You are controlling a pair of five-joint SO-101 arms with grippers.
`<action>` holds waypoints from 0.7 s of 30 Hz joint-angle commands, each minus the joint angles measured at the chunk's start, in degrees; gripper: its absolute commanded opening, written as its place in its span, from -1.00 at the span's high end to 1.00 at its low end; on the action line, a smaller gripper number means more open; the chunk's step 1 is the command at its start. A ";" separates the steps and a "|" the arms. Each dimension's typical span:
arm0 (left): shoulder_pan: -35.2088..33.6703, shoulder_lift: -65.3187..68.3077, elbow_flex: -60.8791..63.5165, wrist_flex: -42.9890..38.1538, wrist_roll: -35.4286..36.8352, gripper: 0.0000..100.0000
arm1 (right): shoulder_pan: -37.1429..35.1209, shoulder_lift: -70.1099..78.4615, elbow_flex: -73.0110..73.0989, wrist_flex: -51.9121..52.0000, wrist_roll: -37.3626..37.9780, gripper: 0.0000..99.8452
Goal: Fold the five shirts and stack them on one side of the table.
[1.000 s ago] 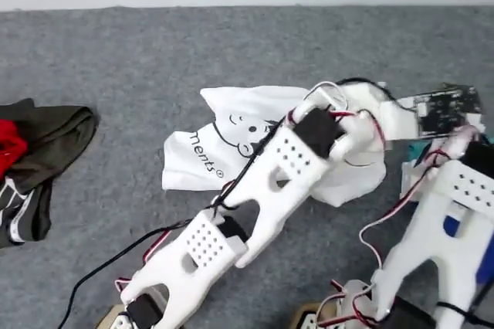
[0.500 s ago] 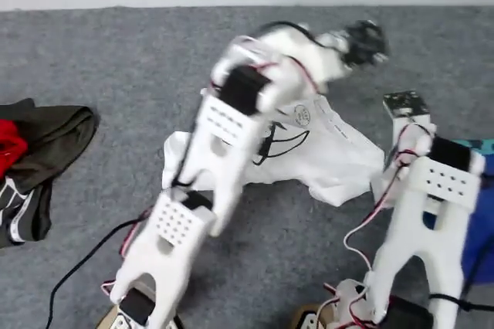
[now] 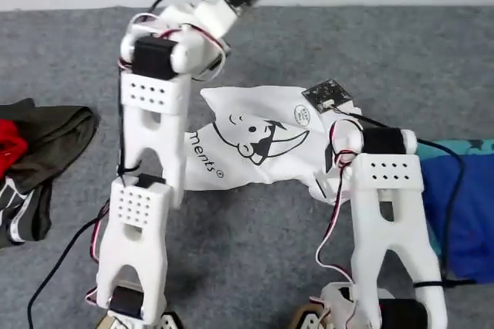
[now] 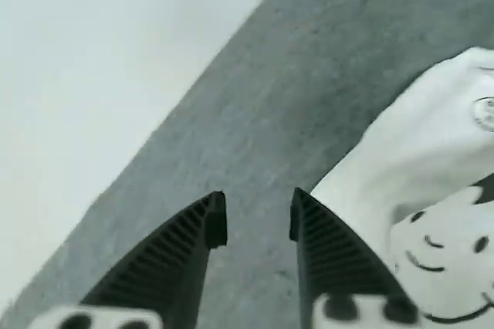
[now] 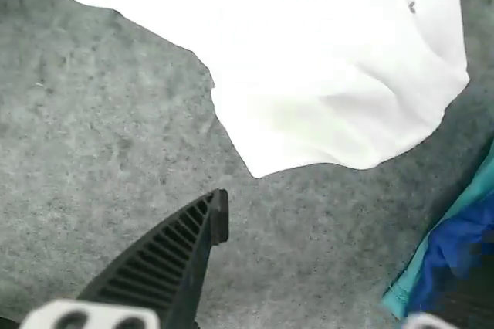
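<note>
Covering the whole scene, the grey tabletop (image 3: 386,59) carries a white shirt (image 3: 255,144) w/ a cartoon print, lying crumpled at centre between the arms. A blue shirt (image 3: 463,205) lies at the right edge, a dark bundle (image 3: 38,151) w/ some red at the left. Raised off the shirt's far-left corner, the left gripper (image 4: 257,217) has jaws slightly apart, holding nothing. By its near-right hem the right gripper (image 5: 309,267) is wide apart.
</note>
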 commanded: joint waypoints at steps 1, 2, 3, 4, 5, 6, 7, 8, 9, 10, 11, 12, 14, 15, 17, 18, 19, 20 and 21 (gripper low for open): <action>-1.32 -3.87 0.40 1.32 0.88 0.82 | -0.40 -0.84 -2.11 -1.19 0.70 0.58; -1.41 -3.87 1.27 1.32 0.97 0.91 | -0.40 -0.84 -2.11 -1.36 0.70 0.59; -1.58 -3.78 1.98 1.32 1.23 0.99 | -0.40 -0.84 -2.11 -1.45 0.70 0.59; -1.67 -3.69 2.51 1.32 1.32 0.97 | -0.40 -0.84 -2.11 -1.45 0.70 0.59; -1.85 -3.69 2.86 1.32 1.32 0.96 | -0.40 -0.84 -2.11 -1.45 0.70 0.59; -1.93 -3.78 3.12 1.32 1.32 0.97 | -0.40 -0.84 -2.11 -1.45 0.70 0.59; -2.02 -3.78 3.21 1.32 1.32 0.98 | -0.40 -0.84 -2.02 -1.45 0.70 0.59; -2.02 -3.78 3.21 1.32 1.32 0.97 | -0.40 -0.84 -1.93 -1.45 0.70 0.59; -2.02 -3.78 3.21 1.32 1.32 0.97 | -0.40 -0.84 -1.85 -1.45 0.70 0.59; -2.02 -3.78 3.30 1.32 1.32 0.97 | -0.48 -0.84 -1.76 -1.45 0.70 0.59; -2.02 -3.78 3.30 1.32 1.32 0.97 | -0.48 -0.84 -1.76 -1.45 0.70 0.59; -2.20 -3.78 3.38 1.32 1.32 0.97 | -0.48 -0.84 -1.76 -1.45 0.70 0.59; -3.25 -3.78 3.38 1.32 1.41 0.97 | -0.66 -0.84 -1.76 -1.45 0.70 0.59; -4.04 -3.78 3.38 1.32 1.67 0.97 | -0.75 -0.84 -1.76 -1.54 0.70 0.59; -6.51 -3.87 3.38 1.32 1.67 0.97 | -0.84 -0.84 -1.85 -2.07 0.62 0.58; -8.00 -3.78 3.38 1.32 1.67 0.94 | -0.84 -1.01 -1.85 -3.12 0.62 0.54; -9.58 -3.52 3.38 1.32 1.67 0.90 | -0.84 -1.19 -1.93 -4.35 0.62 0.49; -11.34 -3.43 3.38 1.32 1.67 0.85 | -0.92 -1.36 -2.11 -5.67 0.62 0.41; -13.19 -3.43 3.38 1.32 1.67 0.79 | -0.92 -1.45 -2.11 -7.34 0.62 0.33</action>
